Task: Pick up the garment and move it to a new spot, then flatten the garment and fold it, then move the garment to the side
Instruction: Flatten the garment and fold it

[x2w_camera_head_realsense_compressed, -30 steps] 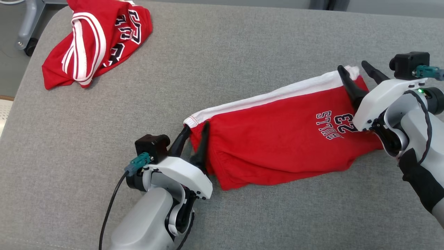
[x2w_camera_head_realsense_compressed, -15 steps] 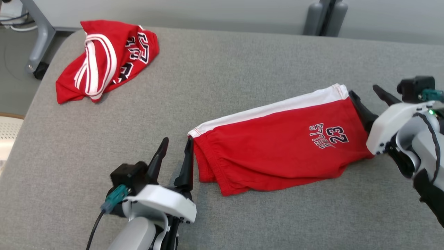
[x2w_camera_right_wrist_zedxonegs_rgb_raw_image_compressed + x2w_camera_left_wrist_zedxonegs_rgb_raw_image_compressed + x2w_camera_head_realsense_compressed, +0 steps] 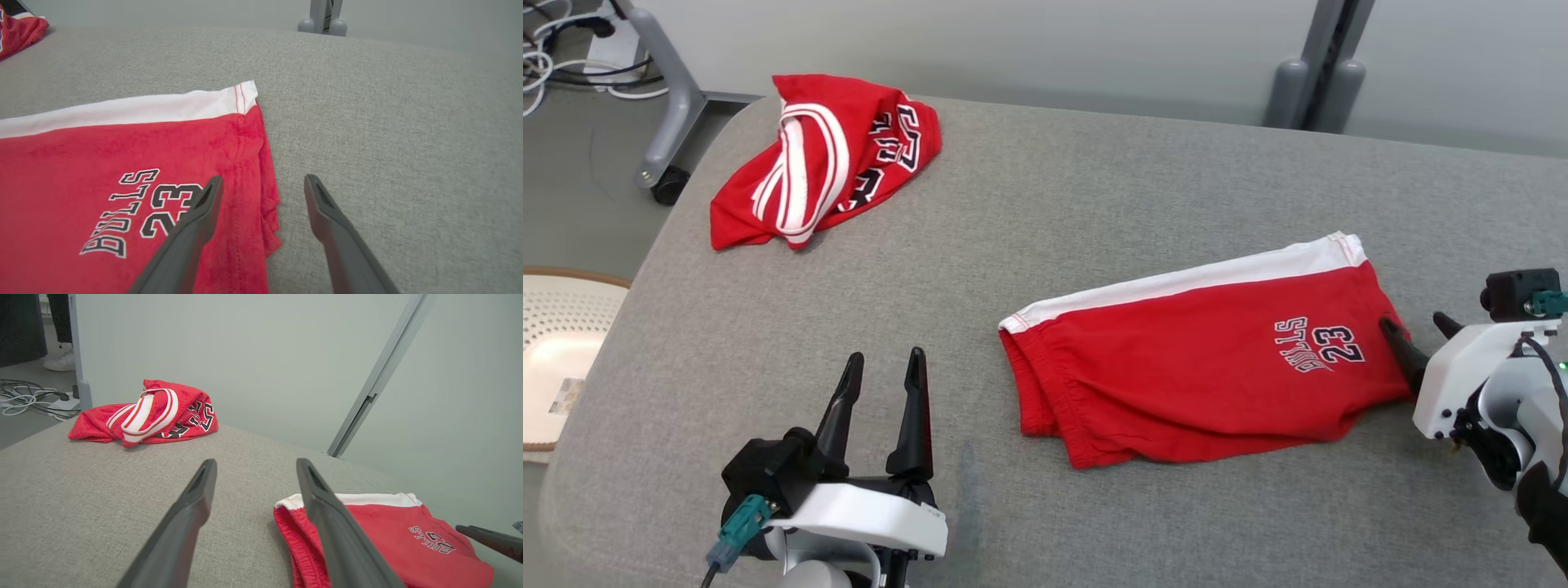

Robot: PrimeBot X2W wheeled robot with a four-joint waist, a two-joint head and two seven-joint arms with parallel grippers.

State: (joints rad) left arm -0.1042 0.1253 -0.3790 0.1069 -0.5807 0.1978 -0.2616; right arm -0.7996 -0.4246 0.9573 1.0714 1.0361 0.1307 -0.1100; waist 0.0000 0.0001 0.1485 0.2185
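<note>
I see the red shorts [image 3: 1192, 384] lying folded flat, right of centre on the grey table [image 3: 1094, 204]; my left hand [image 3: 885, 354] is open, empty, to their left; my right hand [image 3: 1411, 318] is open at their right edge.

I count two red garments on one grey cushion [image 3: 1094, 204]: folded shorts [image 3: 1201, 384] right of centre and a crumpled jersey [image 3: 825, 159] at upper left. Two grippers show, the left gripper [image 3: 885, 356] at lower left and the right gripper [image 3: 1411, 320] at the right edge. Beyond the cushion I see one pale basket [image 3: 556, 351] at the left edge, one wheeled stand leg [image 3: 666, 106] and one grey post [image 3: 1315, 82] along the top.
</note>
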